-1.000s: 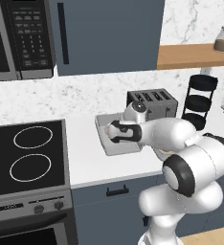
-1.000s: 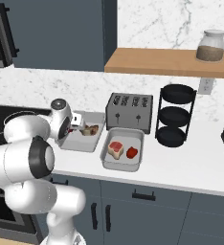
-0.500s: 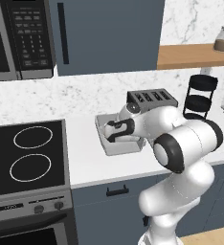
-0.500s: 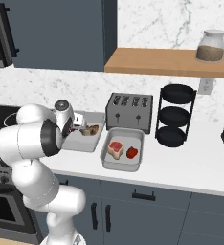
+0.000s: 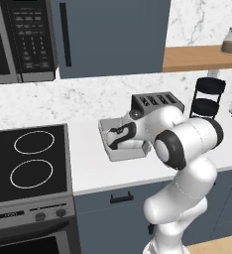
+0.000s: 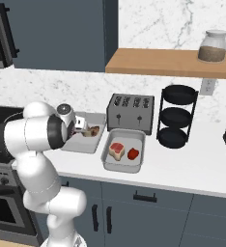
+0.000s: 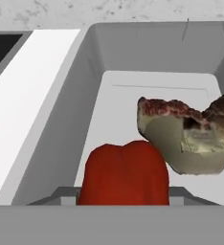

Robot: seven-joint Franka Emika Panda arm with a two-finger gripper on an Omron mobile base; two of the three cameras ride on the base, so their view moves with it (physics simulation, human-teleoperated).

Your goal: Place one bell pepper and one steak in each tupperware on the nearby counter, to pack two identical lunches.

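1. The counter (image 5: pixel 88 168) is a white top over dark drawers. It runs from the stovetop on the left to the far right of the scene.
2. The black stovetop (image 5: pixel 29 158) lies to the left of the counter, with a microwave (image 5: pixel 14 39) hung above it.
3. The white arm (image 5: pixel 187 144) bends leftward over the near counter edge, and its hand reaches down into the left tray.
4. A wooden shelf (image 6: pixel 168 62) is fixed to the marble wall on the right and carries a glass jar (image 6: pixel 212 47).
5. A black tiered rack (image 6: pixel 176 118) stands on the counter under the shelf, just right of the toaster.
6. The dark toaster (image 6: pixel 130 112) sits at the far side of the counter, behind the two trays.
7. The left tupperware (image 6: pixel 88 147) lies beside the stovetop and left of the toaster, with the hand partly covering it.
8. The right tupperware (image 6: pixel 105 153) lies in front of the toaster, nearer the counter edge, just beside the left one.
9. The left steak (image 7: pixel 185 139) rests on the floor of the left tupperware, toward its right wall.
10. The right steak (image 6: pixel 117 150) lies in the left half of the right tupperware.
11. The other bell pepper (image 6: pixel 133 154) sits just right of the right steak in the same tray.
12. The held bell pepper (image 7: pixel 124 174) is inside the left tupperware, close beside the left steak. Whether it touches the tray floor cannot be told.
13. The gripper (image 7: pixel 123 194) has its jaws narrowed onto the held bell pepper, one at each side.
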